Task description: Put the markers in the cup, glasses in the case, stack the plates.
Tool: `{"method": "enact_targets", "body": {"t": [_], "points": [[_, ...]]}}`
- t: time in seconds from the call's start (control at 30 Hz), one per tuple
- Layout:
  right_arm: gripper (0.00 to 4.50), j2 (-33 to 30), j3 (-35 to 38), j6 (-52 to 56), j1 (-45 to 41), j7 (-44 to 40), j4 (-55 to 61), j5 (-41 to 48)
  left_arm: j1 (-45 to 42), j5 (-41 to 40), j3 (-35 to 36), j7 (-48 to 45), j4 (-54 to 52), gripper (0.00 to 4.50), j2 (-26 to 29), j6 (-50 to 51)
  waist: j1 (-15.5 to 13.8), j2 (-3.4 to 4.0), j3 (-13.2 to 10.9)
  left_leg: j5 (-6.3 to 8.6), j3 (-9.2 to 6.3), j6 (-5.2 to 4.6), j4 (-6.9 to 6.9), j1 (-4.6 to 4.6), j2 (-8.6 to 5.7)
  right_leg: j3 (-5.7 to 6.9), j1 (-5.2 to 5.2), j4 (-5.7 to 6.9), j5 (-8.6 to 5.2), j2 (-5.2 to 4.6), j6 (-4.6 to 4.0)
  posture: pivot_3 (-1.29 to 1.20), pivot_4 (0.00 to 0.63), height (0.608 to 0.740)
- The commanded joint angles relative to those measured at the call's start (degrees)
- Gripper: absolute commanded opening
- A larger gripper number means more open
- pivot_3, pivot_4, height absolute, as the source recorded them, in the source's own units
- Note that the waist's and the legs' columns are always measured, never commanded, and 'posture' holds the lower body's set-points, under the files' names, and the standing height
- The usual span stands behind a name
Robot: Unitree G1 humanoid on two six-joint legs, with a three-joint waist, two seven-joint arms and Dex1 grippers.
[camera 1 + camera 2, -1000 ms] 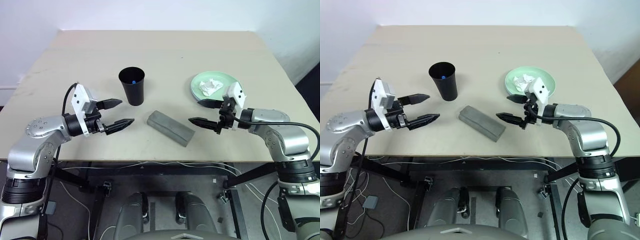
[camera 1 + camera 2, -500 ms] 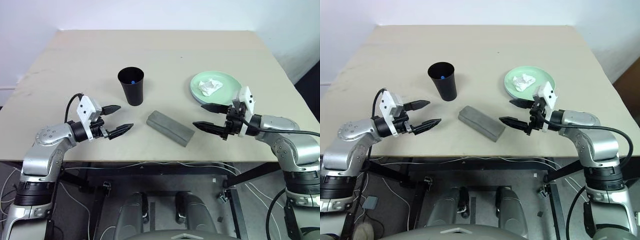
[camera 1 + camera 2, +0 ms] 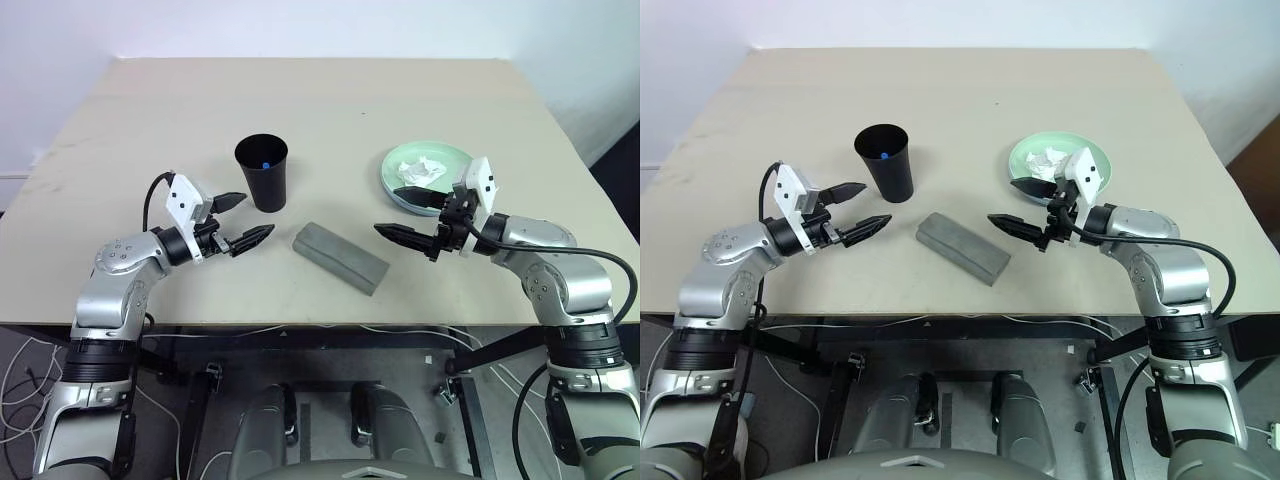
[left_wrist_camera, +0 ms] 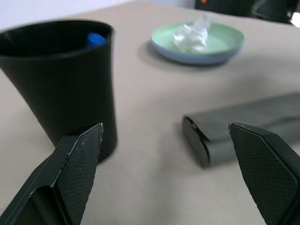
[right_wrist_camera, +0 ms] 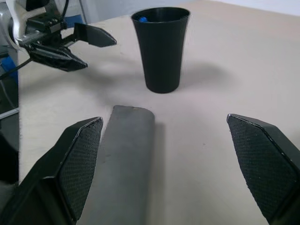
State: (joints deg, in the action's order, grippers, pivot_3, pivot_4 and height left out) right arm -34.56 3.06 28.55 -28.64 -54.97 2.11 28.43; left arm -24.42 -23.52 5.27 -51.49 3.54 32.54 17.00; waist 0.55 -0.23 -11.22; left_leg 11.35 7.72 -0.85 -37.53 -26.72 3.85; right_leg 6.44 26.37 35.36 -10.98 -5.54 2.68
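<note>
L gripper (image 3: pixel 243 220), two black fingers spread wide, nothing between them, hovers over the beige tabletop (image 3: pixel 320 100) near its front-left part, pointing level twd the middle; its upper fingertip sits just beside the base of the tall black tapered plastic cup (image 3: pixel 262 172), not touching as far as can be seen. R gripper (image 3: pixel 408 217) likewise spread and empty, pointing in from the right twd the L one, one finger near the rim of the plates, the other just off the right end of the case. Between the two grippers lies the grey rectangular hinged case (image 3: pixel 341 257), shut, flat on the table, set diagonally w/ its far end twd the cup and its near end twd the front edge. In the cup a blue marker cap (image 4: pixel 95 38) pokes up near the rim; the other marker can't be made out. Right of centre, the pale mint-green round plate (image 3: pixel 450 162) sits on top of the light blue plate (image 4: pixel 197 57), whose rim shows under it, so they're stacked; crumpled white paper (image 3: pixel 418 172) rests in the top plate. Glasses can't be seen; case closed
</note>
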Motion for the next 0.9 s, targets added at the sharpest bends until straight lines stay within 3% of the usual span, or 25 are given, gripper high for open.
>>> {"method": "enact_targets", "body": {"t": [0.03, 0.43, 0.9], "points": [[4.47, 0.0, 1.0, -1.2, 0.0, -0.2, 1.6, 0.5, -0.2, -0.2, 0.6, 0.0, -1.3, 4.50, -0.1, -1.0, 0.0, 0.00, 0.0, 0.00, 0.00, 0.00, 0.01, 0.00, 0.01, 0.00, 0.01, 0.01, 0.00, 0.01, 0.00, 0.00, 0.150, 0.713], [4.47, -3.7, 3.3, -0.3, 2.4, 0.4, 2.6, 0.3, 0.8, 0.3, -2.4, -0.2, -4.8, 4.50, -2.0, -0.2, -0.1, 0.00, 0.0, 0.00, -0.02, 0.00, -0.14, 0.01, 0.02, 0.00, -0.03, 0.10, 0.00, 0.00, 0.00, 0.00, 0.150, 0.713], [4.47, -4.8, 3.7, 2.9, 4.6, 0.3, 6.7, 2.1, -0.7, 0.8, -2.5, -0.9, -1.0, 4.50, -2.8, -2.7, -0.1, 0.00, 0.0, 0.01, -0.04, 0.01, -0.20, 0.05, 0.06, 0.00, -0.05, 0.15, -0.08, 0.00, 0.11, 0.00, 0.150, 0.713]]}}
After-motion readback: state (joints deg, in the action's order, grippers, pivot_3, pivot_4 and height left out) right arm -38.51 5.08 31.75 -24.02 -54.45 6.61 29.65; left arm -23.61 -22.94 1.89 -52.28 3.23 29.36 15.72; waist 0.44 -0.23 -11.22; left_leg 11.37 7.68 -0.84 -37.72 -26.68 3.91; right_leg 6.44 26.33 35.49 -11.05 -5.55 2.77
